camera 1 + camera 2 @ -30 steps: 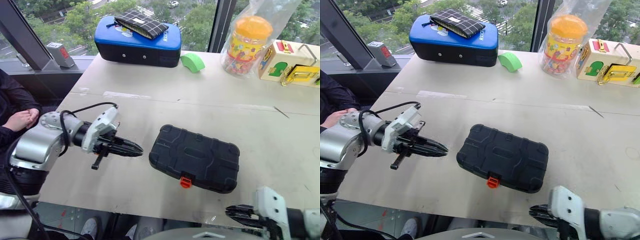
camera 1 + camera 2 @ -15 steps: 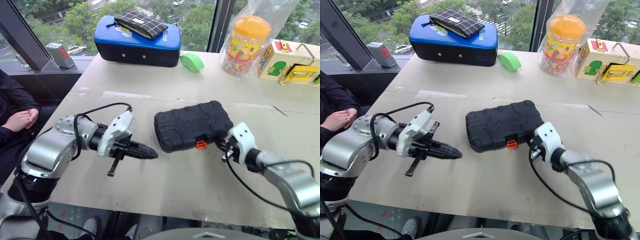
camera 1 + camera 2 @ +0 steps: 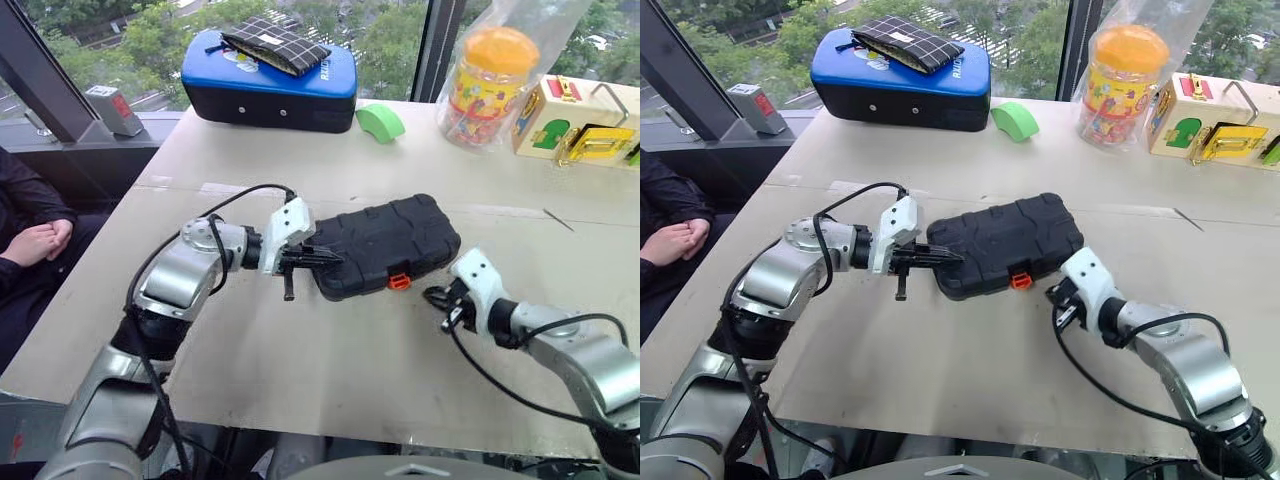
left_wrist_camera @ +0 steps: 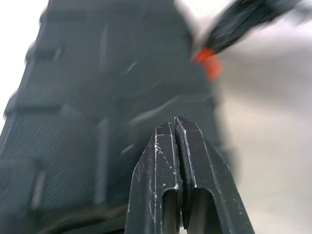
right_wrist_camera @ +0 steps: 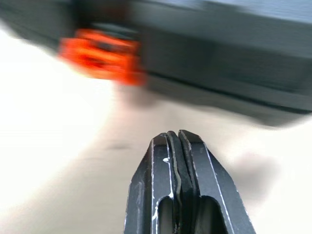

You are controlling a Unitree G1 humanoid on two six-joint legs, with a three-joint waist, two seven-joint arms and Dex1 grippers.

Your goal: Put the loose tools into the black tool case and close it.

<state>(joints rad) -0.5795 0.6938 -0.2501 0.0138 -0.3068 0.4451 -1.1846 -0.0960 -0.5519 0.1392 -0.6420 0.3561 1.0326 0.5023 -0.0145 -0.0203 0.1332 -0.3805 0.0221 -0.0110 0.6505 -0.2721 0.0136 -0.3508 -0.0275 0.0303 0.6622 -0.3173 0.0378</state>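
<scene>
The black tool case (image 3: 390, 240) lies closed in the middle of the table, its orange latch (image 3: 398, 282) on the near side. My left gripper (image 3: 335, 259) is shut, its tips at the case's left end and pointing across the ribbed lid (image 4: 97, 97). To the right of the latch my right gripper (image 3: 431, 296) is shut with nothing in it. In the right wrist view it points at the table just below the case's front edge (image 5: 219, 53), with the latch (image 5: 100, 56) off to one side. The loose tools are out of view.
At the back stand a blue-topped case (image 3: 270, 85) carrying a checked pouch (image 3: 278, 45), a green object (image 3: 383, 122), a bagged orange-lidded jar (image 3: 495, 85) and a wooden toy box (image 3: 580, 125). A person's hands (image 3: 35, 240) rest at the left.
The case has shifted away from the near edge and turned. My left gripper moved right up to its left end. My right gripper rose from the near table edge to beside the latch.
</scene>
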